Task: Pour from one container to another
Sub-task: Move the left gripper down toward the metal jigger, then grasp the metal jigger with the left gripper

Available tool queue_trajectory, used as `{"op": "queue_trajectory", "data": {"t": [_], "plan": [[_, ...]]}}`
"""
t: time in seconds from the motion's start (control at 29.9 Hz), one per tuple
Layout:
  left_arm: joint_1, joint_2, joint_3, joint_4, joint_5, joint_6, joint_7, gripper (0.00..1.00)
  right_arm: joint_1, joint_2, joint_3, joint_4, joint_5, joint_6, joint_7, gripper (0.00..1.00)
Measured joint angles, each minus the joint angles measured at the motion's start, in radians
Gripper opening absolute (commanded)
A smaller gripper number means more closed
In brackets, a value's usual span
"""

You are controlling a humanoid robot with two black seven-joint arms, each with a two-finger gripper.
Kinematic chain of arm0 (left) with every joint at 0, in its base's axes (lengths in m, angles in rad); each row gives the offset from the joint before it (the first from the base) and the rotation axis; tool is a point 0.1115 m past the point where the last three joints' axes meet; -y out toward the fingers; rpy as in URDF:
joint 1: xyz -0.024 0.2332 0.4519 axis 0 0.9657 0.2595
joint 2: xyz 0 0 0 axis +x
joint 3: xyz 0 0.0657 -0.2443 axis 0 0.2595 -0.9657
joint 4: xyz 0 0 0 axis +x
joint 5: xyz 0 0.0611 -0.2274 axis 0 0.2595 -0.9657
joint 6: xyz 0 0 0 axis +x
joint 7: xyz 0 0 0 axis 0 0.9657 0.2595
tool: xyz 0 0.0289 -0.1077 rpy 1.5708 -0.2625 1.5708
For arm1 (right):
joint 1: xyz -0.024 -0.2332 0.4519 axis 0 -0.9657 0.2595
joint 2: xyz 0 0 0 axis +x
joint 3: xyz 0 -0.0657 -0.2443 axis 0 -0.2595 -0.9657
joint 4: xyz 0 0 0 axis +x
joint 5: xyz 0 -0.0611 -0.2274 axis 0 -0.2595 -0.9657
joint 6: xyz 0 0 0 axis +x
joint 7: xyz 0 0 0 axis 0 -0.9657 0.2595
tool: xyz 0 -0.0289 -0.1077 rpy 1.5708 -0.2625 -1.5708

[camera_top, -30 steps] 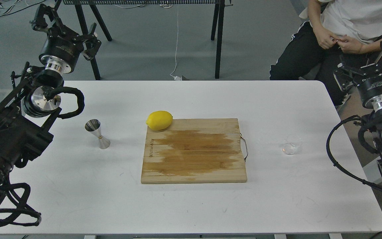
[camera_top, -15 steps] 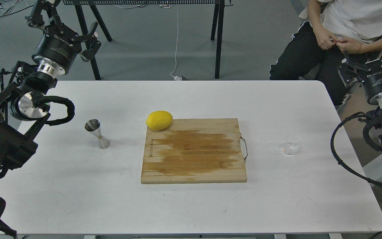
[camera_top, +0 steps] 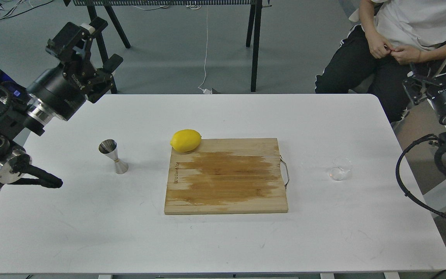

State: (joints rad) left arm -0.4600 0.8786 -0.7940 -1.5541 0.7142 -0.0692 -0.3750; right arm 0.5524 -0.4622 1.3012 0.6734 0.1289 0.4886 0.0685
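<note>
The white table point(camera_top: 215, 240) fills most of the head view, with a grey floor and black frame legs behind it. A seated person point(camera_top: 397, 35) in a white shirt and black trousers sits past the far right corner, hands together in the lap.

The left arm comes in from the left edge, raised over the table's far left corner. Its left claw point(camera_top: 87, 46) points up and away from the table with its fingers spread apart, released and grasping nothing. The right arm stands off the table's right edge; its right claw point(camera_top: 445, 71) is partly cut by the frame's edge and seen against dark clothing, but it is released, with its fingers spread apart. It touches nothing on the table.

A wooden cutting board point(camera_top: 227, 178) lies flat at the table's middle, with a darker stained patch across its face and a thin metal handle on its right edge. A yellow lemon point(camera_top: 186, 140) rests at the board's far left corner, overhanging the edge.

The steel jigger point(camera_top: 113, 156) stands upright on the bare table left of the board, well apart from the left claw. The clear glass cup point(camera_top: 341, 168) stands upright on the table right of the board, near the handle side and well apart from the right claw.
</note>
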Motion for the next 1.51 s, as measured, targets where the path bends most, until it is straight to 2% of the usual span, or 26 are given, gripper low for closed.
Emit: {"op": "queue_trajectory", "data": {"t": [0.1,0.2,0.3,0.4,0.47,0.57,0.9,1.07,1.51], "plan": [[0.074,0.077,-0.002,-0.054,0.048,0.034,-0.019,0.93,-0.001,-0.014,-0.008,-0.002,0.0,0.0,0.0,1.0],[0.153,0.124,0.005,-0.075,0.161,0.101,-0.062,0.9,-0.002,-0.017,-0.012,-0.003,0.0,0.0,0.0,1.0],[0.229,0.132,0.026,-0.076,0.373,0.197,-0.082,0.81,-0.003,-0.018,-0.019,-0.005,-0.001,0.0,-0.001,1.0],[0.288,0.128,0.057,-0.057,0.607,0.333,-0.068,0.81,-0.002,-0.018,-0.048,-0.005,-0.002,0.0,-0.001,1.0],[0.308,0.122,0.089,-0.021,0.731,0.414,-0.036,0.81,-0.001,-0.018,-0.064,-0.004,-0.002,0.0,0.0,1.0],[0.315,0.1,0.127,0.064,0.838,0.468,-0.004,0.81,0.001,-0.018,-0.082,-0.002,-0.002,0.0,0.001,1.0],[0.308,-0.123,0.161,0.526,1.242,0.552,0.013,0.79,0.002,-0.024,-0.097,-0.003,-0.002,0.0,0.002,1.0],[0.264,-0.228,0.164,0.694,1.287,0.558,0.011,0.79,0.001,-0.024,-0.097,-0.003,-0.002,0.0,0.002,1.0],[0.139,-0.374,0.207,0.855,1.292,0.558,0.016,0.77,0.002,-0.017,-0.098,-0.003,-0.002,0.0,0.003,1.0]]}}
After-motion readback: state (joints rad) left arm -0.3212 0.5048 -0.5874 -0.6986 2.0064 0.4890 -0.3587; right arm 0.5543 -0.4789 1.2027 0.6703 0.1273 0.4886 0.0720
